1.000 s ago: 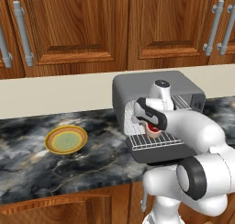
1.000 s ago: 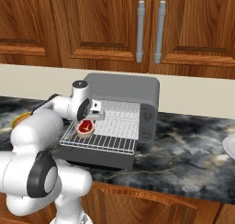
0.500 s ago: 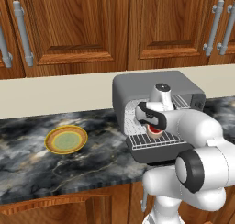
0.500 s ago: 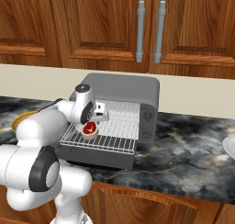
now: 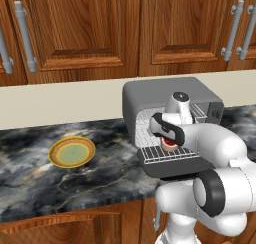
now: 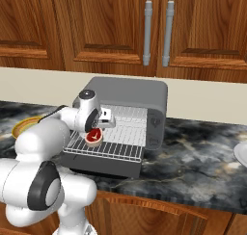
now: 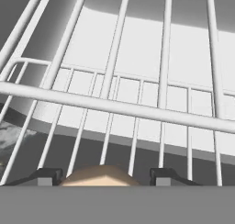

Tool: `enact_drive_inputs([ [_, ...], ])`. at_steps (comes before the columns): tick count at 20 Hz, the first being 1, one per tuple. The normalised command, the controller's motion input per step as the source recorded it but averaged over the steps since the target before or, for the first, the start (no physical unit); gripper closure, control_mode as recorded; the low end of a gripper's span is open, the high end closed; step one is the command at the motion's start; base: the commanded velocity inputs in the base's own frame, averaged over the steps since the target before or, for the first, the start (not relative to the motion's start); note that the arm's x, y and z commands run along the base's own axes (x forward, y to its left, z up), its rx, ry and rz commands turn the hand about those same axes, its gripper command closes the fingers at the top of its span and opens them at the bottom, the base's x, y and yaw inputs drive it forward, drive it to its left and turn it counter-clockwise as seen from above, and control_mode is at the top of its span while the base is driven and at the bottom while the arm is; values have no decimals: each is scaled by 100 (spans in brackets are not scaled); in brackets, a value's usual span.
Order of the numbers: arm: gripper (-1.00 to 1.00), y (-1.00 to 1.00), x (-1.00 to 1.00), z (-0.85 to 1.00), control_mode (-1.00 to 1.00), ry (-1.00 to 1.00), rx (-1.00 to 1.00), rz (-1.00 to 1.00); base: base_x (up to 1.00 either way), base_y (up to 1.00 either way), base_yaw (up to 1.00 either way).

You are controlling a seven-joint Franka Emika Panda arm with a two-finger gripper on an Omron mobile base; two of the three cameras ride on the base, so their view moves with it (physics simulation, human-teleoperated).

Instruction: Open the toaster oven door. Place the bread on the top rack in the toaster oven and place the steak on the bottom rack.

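The toaster oven [image 6: 126, 106] stands on the dark marble counter [image 6: 202, 171] with the toaster oven door [image 6: 103, 166] folded down flat in front of it and a wire rack [image 6: 113, 142] pulled out over the door. The gripper [image 6: 98, 131] hangs just above the left part of that rack, clenched on the steak [image 6: 94, 137], whose pale edge sits between the finger tips [image 7: 43, 176] in the hand view; the red slab is at or barely above the wires, and whether it touches them cannot be told.

The main risk, judging from this pose, is letting go with the steak near the rack's left front corner: it could tip off the edge onto the door or slide as the rack is pushed in. A finger could also snag a wire if the hand drops lower. It is also unclear whether this extended rack is the bottom one, so the meat could end up on the wrong level.

To the left of the toaster oven, well apart, lies an empty yellow-green plate [image 5: 72, 152]. Wooden cabinets [image 5: 90, 33] hang above. Nothing blocks the oven mouth except the arm itself.
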Motion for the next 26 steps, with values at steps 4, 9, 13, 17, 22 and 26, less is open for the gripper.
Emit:
enact_drive_inputs([
  [4,-100,-3,-6,2,-100,-2,0,-7,0,0,0],
  [9,-100,-5,-1,18,-100,-6,0,-6,0,0,0],
  [13,-100,-7,-7,21,-100,-2,0,-9,0,0,0],
  [17,-100,-11,-37,20,-100,-1,3,-8,0,0,0],
  [22,-100,0,-60,9,-100,0,6,-1,0,0,0],
  [26,-100,1,-60,9,-100,0,5,0,0,0,0],
])
